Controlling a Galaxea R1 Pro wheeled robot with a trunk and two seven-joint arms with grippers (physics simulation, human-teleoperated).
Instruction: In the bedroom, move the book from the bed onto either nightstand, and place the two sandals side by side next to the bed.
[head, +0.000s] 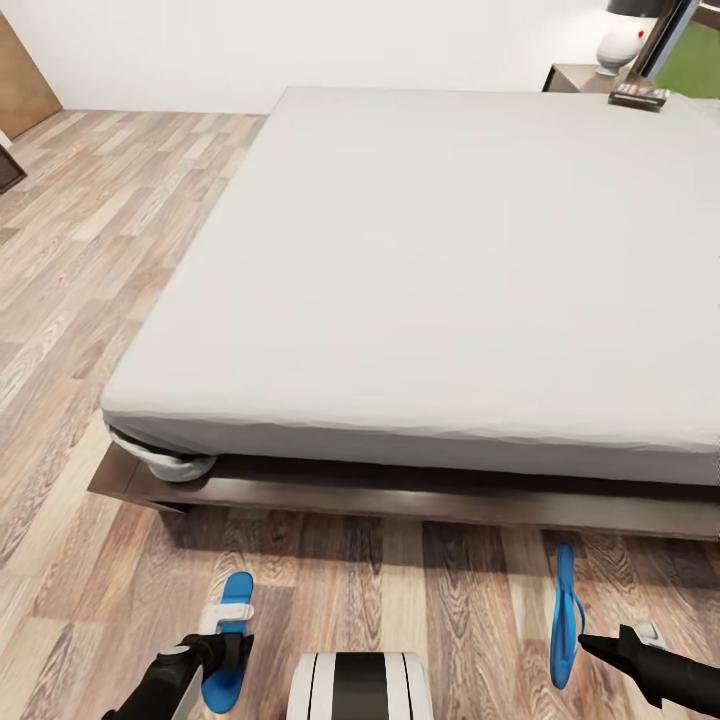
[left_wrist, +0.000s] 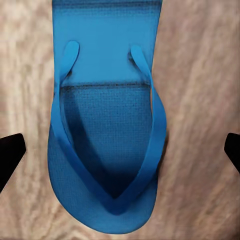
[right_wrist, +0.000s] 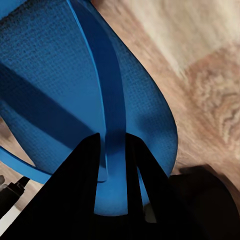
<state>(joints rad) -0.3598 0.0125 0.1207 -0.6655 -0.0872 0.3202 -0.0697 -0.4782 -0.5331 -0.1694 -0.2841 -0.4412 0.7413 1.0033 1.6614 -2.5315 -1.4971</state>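
One blue sandal (head: 565, 615) is held on its edge by its strap in the pinched right gripper (right_wrist: 115, 165), near the bed (head: 450, 280). The other sandal (left_wrist: 107, 135) is lying flat on the wood floor (head: 120, 250) under the wide-open left gripper (left_wrist: 120, 150). The book (head: 638, 95) is seen by the nightstand (head: 580, 77).

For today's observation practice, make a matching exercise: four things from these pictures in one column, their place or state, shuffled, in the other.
1. left sandal
2. right sandal
3. book
4. lamp

A. on the nightstand
B. flat on the floor, open left gripper above it
C. at the mattress's far corner
D. on edge, strap pinched by right gripper

Pairs: 1-B, 2-D, 3-C, 4-A
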